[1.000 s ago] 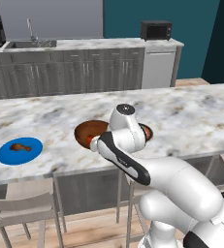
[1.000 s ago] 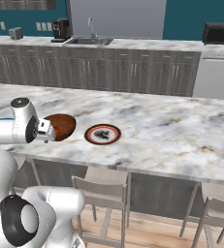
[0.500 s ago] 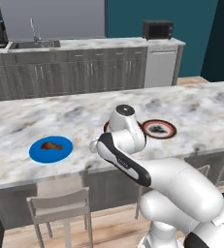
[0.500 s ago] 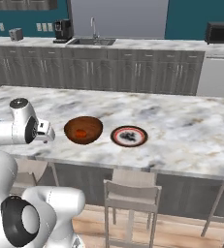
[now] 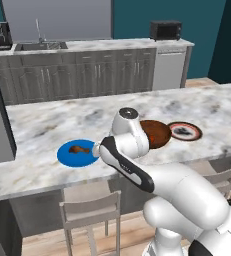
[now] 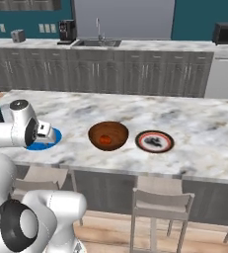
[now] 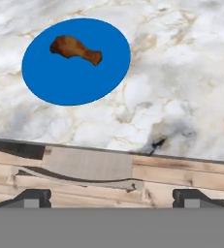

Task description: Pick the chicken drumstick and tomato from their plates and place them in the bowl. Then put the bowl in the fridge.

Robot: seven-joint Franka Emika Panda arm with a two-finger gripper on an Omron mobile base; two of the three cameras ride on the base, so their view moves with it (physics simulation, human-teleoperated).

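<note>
The gripper (image 7: pixel 111 196) hangs with fingers spread and empty over the counter's near edge. Just beyond, the chicken drumstick (image 7: pixel 75 49) lies on the blue plate (image 7: pixel 60 87), not yet picked. Farther along the counter (image 6: pixel 204 133), the tomato (image 6: pixel 104 140) already sits in the bowl (image 6: pixel 108 135), beside the brown-rimmed plate (image 6: pixel 154 141). The fridge step remains.

Base drove left; scene slid right
</note>
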